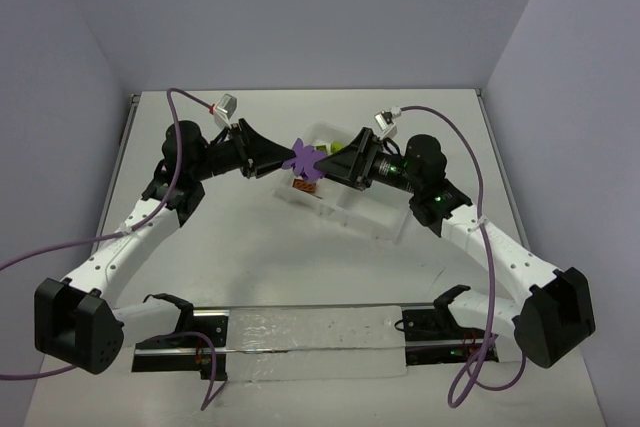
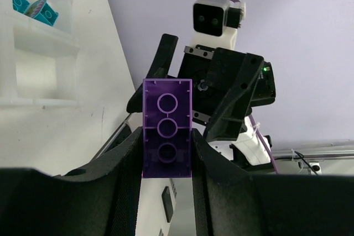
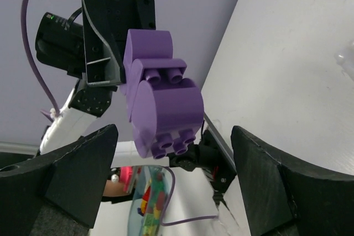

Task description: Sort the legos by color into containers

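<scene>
1. The left pincer [image 2: 167,139] is clamping a clump of purple bricks [image 2: 167,128] by its flat end, with a finger pressing on each side.
2. The right pincer [image 3: 174,134] is standing open. Its fingers [image 3: 83,169] are flanking the clump's rounded end with gaps showing on both sides.
3. The clump is hanging in the air between the two pincers, over the left part of the white tray [image 1: 360,215]. The tray is sitting toward the far edge of the table [image 1: 300,267].
4. Teal bricks [image 2: 33,4] are lying in one compartment, and an orange brick [image 1: 300,187] is showing just under the clump.
5. Likely risks:
   - If the right pincer closes on the curved faces, it may squeeze the clump out sideways.
   - If the two pincers pull unevenly, a brick may snap loose and drop into the wrong compartment or onto the table.
   - The pincers are nose to nose and could knock together.
</scene>
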{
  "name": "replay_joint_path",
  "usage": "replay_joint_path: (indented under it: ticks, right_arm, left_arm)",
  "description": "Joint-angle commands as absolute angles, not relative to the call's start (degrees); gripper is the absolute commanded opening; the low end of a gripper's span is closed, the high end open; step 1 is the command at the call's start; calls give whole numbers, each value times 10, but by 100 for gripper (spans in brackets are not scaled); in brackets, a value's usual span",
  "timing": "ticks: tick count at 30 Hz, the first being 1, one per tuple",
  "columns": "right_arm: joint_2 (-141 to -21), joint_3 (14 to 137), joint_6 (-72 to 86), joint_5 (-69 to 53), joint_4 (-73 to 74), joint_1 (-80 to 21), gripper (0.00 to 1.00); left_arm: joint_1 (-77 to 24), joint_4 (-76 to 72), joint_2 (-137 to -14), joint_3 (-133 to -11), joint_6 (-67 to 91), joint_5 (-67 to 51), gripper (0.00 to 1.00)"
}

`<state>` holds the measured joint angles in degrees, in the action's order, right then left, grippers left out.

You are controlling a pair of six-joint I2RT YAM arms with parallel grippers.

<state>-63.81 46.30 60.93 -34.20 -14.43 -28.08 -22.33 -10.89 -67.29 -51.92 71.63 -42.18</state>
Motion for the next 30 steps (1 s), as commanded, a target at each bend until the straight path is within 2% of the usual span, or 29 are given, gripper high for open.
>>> replay_joint_path:
  ticks: [1,4,8,10,11,14,16,17,26,28,30]
  right_arm:
    - [-660,467,633,-373,-231,-279,88]
    - [-671,468,647,-388,-268,-279,76]
    - [-677,465,662,-403,-312,-278,51]
    - [-675,461,663,-401,-316,-279,42]
    - [-673,459,661,-399,-313,-279,36]
    - [-662,443,658,-393,-309,-278,9]
    - [-653,425,659,-387,-307,-275,2]
    - [-645,410,660,-385,-307,-272,0]
    - [-597,356,643,-391,-261,-245,0]
    - [-582,381,580,-360,-168,-240,0]
    - [-568,435,478,-267,64,-237,0]
  left_arm:
    - [-220,-150,-656,-524,726,-436,0]
    - [-221,-158,-657,-522,732,-441,0]
    - [-220,-162,-658,-519,735,-440,0]
    - [-220,-163,-658,-519,736,-439,0]
    - [-220,-162,-658,-520,735,-438,0]
    - [-218,-152,-658,-528,728,-438,0]
    - [-213,-144,-658,-533,722,-439,0]
    - [-207,-143,-658,-536,722,-441,0]
    - [-173,-135,-650,-544,718,-457,0]
    - [-170,-127,-651,-545,712,-455,0]
    - [-169,-109,-648,-548,699,-450,0]
